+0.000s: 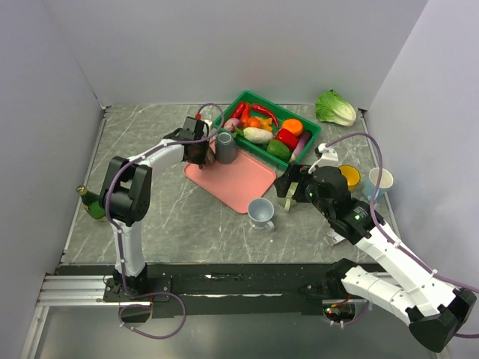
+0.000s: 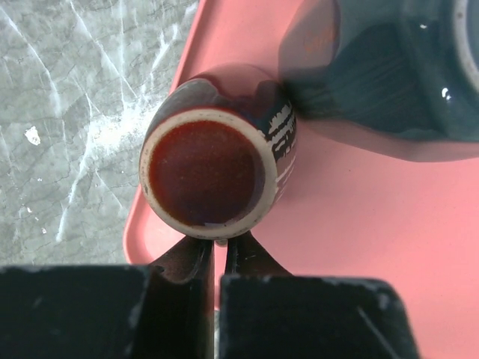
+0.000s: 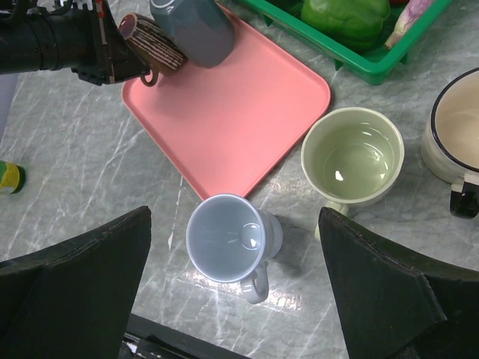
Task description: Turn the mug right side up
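1. The left gripper [image 2: 221,253], two blocky black fingers, is clenched on the thin looped handle of the brown striped mug [image 2: 217,172] at the near corner of the pink tray [image 2: 359,232].
2. The mug stands upside down at that corner. One round end faces the wrist camera: a glossy dark red disc inside a matte cream ring. This is the base.
3. Pale stripes band the mug's dark glazed wall, which presses against a grey-blue cup [image 2: 389,75], smooth and shiny, standing on the same tray.
4. The tray is a flat rounded rectangle with a low raised lip, and it lies on a grey table [image 3: 90,187] veined like marble.
5. The right gripper [image 1: 290,196] hangs with its broad dark fingers spread wide, grasping nothing, above a pale blue mug [image 3: 224,238] that stands upright just off the tray's edge.
6. Beside that mug sits a pale green cup [image 3: 352,157], round-mouthed and glossy inside, and beyond it runs the rim of a green basket [image 3: 359,63] of moulded plastic.
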### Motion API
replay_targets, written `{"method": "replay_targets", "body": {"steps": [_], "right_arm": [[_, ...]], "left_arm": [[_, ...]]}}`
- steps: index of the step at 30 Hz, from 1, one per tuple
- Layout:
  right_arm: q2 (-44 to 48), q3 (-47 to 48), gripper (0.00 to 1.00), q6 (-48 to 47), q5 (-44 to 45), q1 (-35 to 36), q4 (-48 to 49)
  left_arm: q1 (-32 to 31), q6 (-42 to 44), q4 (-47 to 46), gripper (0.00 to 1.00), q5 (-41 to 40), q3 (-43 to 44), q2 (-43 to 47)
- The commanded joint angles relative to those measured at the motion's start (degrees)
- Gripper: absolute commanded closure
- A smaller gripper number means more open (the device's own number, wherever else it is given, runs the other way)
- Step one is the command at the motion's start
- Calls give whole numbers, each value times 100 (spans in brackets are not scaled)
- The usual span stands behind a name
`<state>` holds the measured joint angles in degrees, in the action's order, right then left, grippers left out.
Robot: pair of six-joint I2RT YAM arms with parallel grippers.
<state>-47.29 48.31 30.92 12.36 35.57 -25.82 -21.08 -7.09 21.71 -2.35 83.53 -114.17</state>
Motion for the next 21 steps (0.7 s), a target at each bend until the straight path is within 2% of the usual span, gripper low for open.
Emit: {"method": "replay_targets", "body": {"steps": [1,15,18,21], "right_arm": [[88,55,1,81,-23,-42,42],[-298,459,0,64,-699,-42,200],[-386,503,0,37,-1086,-33,428],[-492,539,0,98,-1464,-42,710]], "left_arm": [[104,-28,-27,99,-301,32,210],[95,-819,385,99,-82,-574,1564],[95,-1021,447,99,191,-636,2012],[95,-1346,421,99,805,-653,2504]]}}
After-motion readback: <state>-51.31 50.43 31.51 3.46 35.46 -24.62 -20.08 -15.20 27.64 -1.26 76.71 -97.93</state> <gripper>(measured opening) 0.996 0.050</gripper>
